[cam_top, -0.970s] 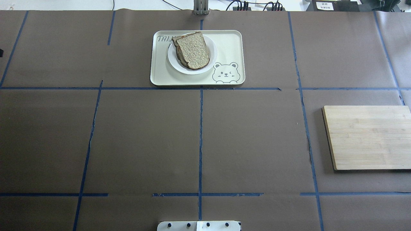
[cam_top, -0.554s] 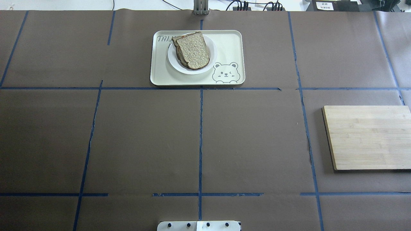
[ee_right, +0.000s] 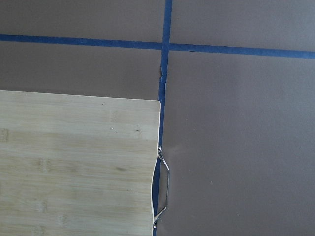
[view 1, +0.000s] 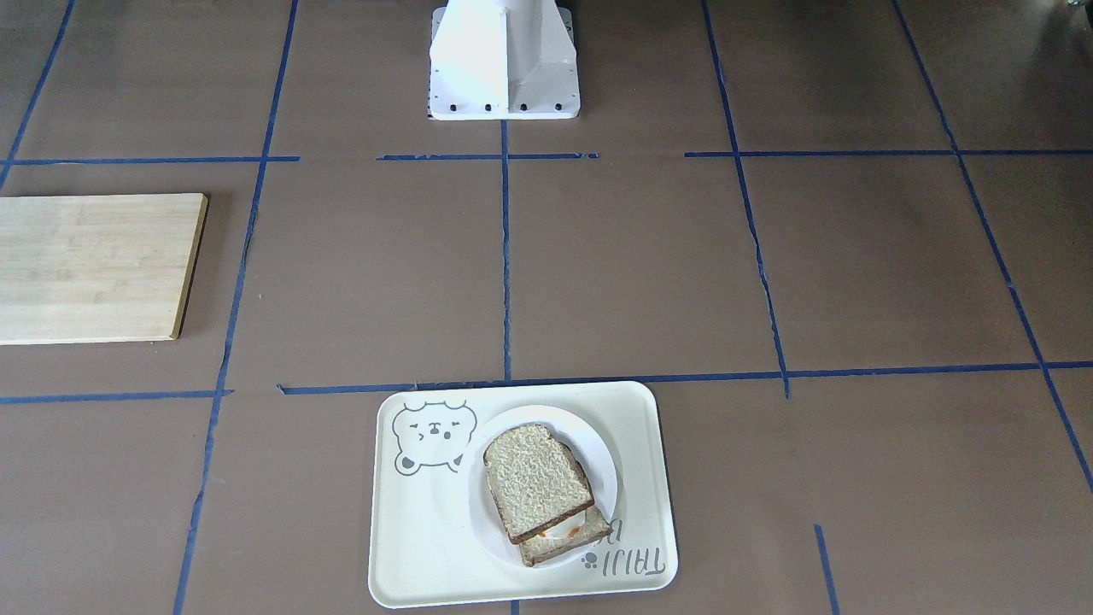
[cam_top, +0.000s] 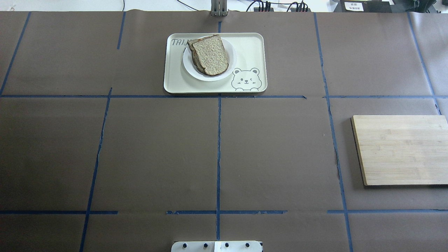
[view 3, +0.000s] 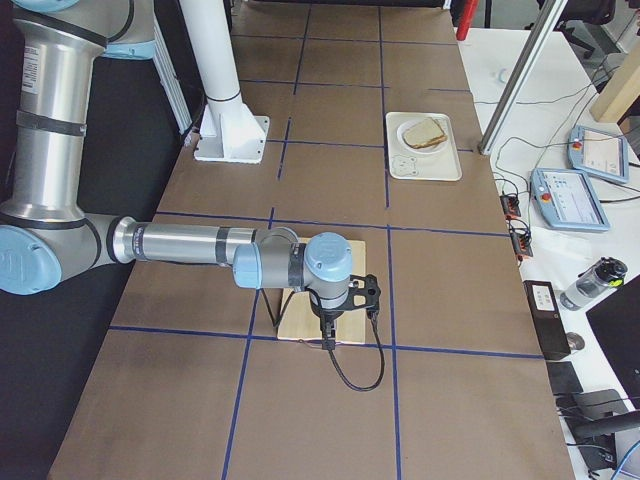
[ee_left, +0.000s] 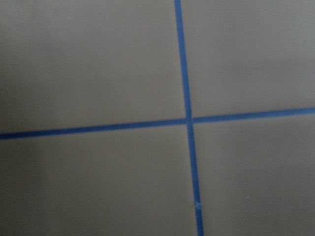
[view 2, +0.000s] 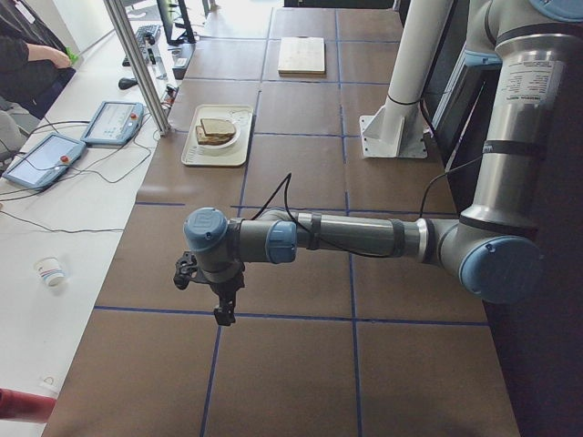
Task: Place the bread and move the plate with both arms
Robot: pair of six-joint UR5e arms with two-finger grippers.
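Note:
The bread (cam_top: 210,54), a plain speckled slice with a dark crust, lies on top of an egg-topped toast (view 1: 568,534) on the small white plate (cam_top: 187,64). The plate sits on the cream bear tray (cam_top: 250,45) at the far middle of the table. The bread also shows in the front view (view 1: 536,480) and both side views (view 2: 217,128) (view 3: 427,130). My left gripper (view 2: 223,312) hangs over bare table, far from the tray. My right gripper (view 3: 328,338) hangs over the wooden board. I cannot tell whether either is open or shut. Neither shows in the overhead view.
A wooden cutting board (cam_top: 400,150) lies at the table's right side; its corner and a metal handle show in the right wrist view (ee_right: 74,162). The white base block (view 1: 504,60) stands at the near middle. Blue tape lines cross the brown table. Tablets and cables lie beyond the far edge.

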